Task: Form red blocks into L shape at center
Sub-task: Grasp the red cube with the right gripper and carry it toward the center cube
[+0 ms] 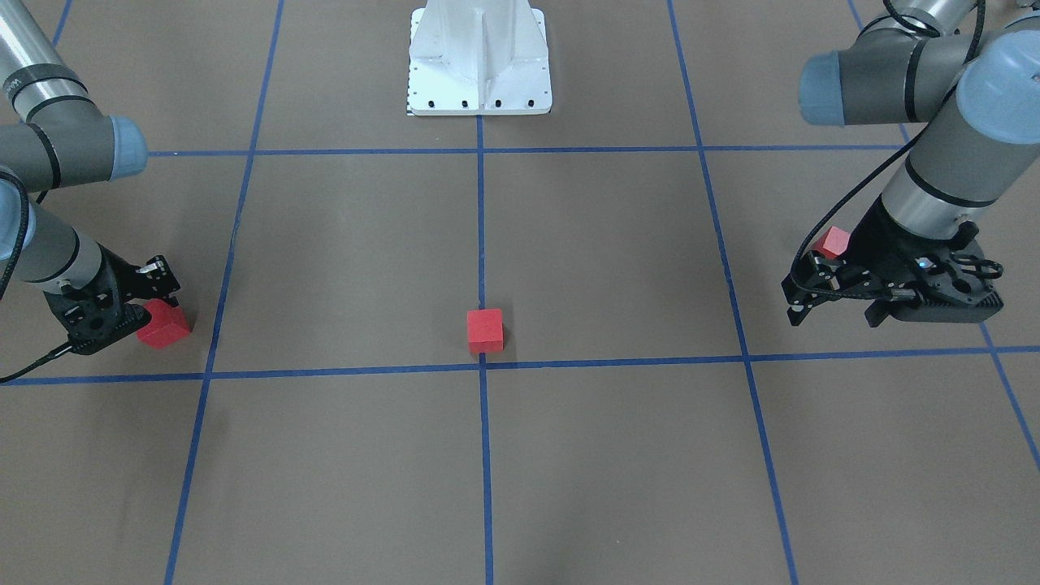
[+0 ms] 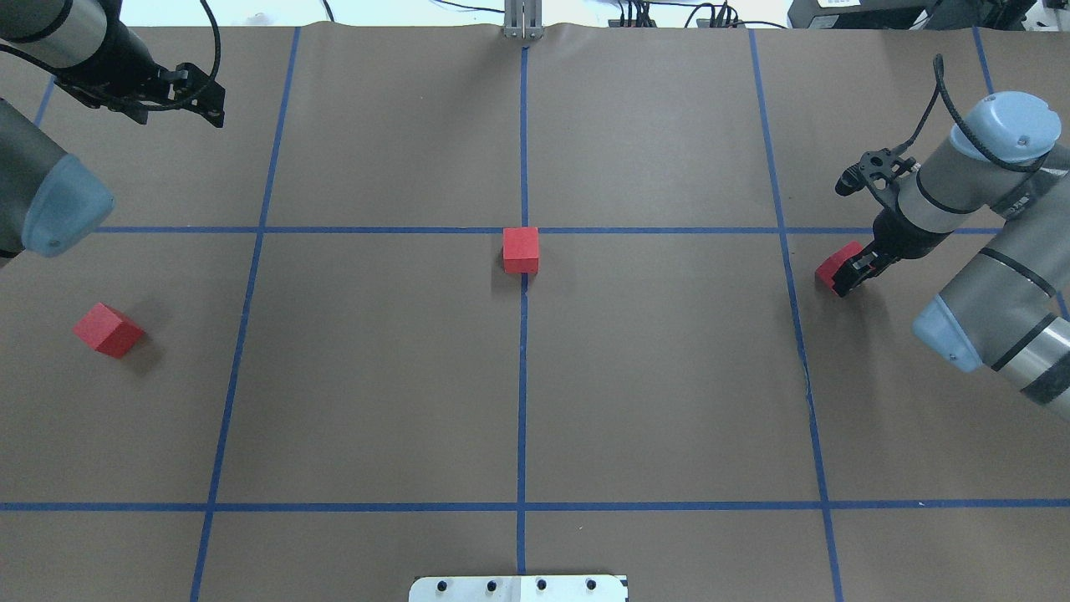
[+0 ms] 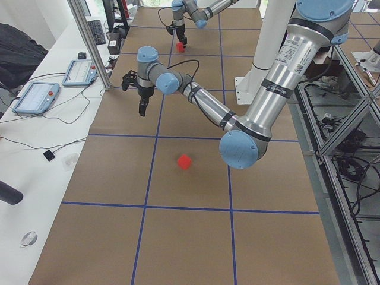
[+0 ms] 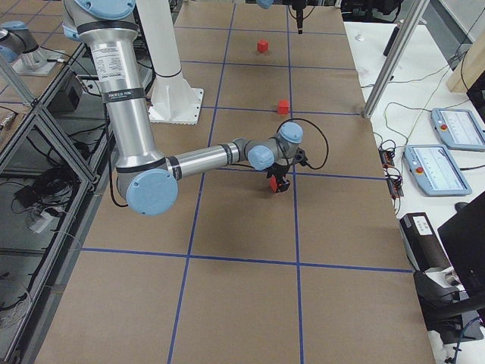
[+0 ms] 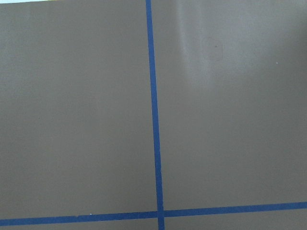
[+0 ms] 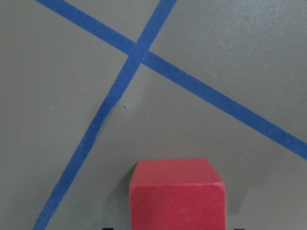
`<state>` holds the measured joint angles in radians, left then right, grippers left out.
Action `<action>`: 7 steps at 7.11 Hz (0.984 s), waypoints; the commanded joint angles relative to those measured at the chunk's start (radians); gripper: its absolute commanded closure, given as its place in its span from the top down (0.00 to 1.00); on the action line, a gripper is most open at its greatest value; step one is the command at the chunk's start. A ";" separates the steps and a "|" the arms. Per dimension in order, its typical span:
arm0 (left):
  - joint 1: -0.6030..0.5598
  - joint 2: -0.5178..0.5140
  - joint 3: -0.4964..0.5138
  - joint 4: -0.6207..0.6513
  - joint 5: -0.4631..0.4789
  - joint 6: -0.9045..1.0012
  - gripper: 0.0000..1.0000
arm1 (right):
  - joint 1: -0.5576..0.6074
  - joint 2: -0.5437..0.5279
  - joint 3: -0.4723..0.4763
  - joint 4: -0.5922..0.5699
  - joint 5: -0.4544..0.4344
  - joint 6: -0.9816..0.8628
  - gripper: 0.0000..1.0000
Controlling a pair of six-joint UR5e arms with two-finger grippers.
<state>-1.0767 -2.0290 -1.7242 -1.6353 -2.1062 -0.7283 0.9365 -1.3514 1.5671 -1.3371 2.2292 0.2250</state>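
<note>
Three red blocks lie on the brown gridded table. One red block [image 2: 521, 249] [image 1: 485, 330] sits at the centre, on the middle blue line. A second red block [image 2: 109, 329] [image 1: 834, 242] lies free on my left side. My left gripper [image 2: 213, 104] [image 1: 835, 313] is open and empty; it hovers beyond that block and apart from it. My right gripper [image 2: 853, 272] [image 1: 150, 313] is closing on the third red block [image 2: 836, 266] [image 1: 164, 327] [image 6: 177, 194], at or just above the table surface.
The white robot base plate [image 1: 479, 73] [image 2: 518, 588] stands at the near middle edge. Blue tape lines [image 2: 522, 376] divide the table into large squares. Tablets and cables [image 4: 439, 148] lie beyond the table's far edge.
</note>
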 commanded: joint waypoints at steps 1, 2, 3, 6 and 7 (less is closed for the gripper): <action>-0.012 0.004 0.000 0.000 0.000 0.003 0.99 | 0.016 0.008 0.053 -0.002 0.007 0.013 0.00; -0.015 0.012 -0.002 0.000 0.000 0.032 0.99 | 0.025 0.035 0.082 -0.016 0.021 0.090 0.00; -0.035 0.050 -0.009 -0.001 -0.001 0.093 0.99 | 0.021 0.091 0.080 -0.026 0.041 0.219 0.00; -0.089 0.105 -0.002 -0.004 -0.001 0.234 0.99 | -0.106 0.253 0.085 -0.111 0.006 0.480 0.00; -0.104 0.108 -0.003 -0.004 -0.003 0.245 0.99 | -0.161 0.299 0.093 -0.112 -0.026 0.576 0.00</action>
<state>-1.1611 -1.9343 -1.7269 -1.6388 -2.1080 -0.5169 0.8435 -1.1113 1.6535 -1.4429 2.2374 0.6863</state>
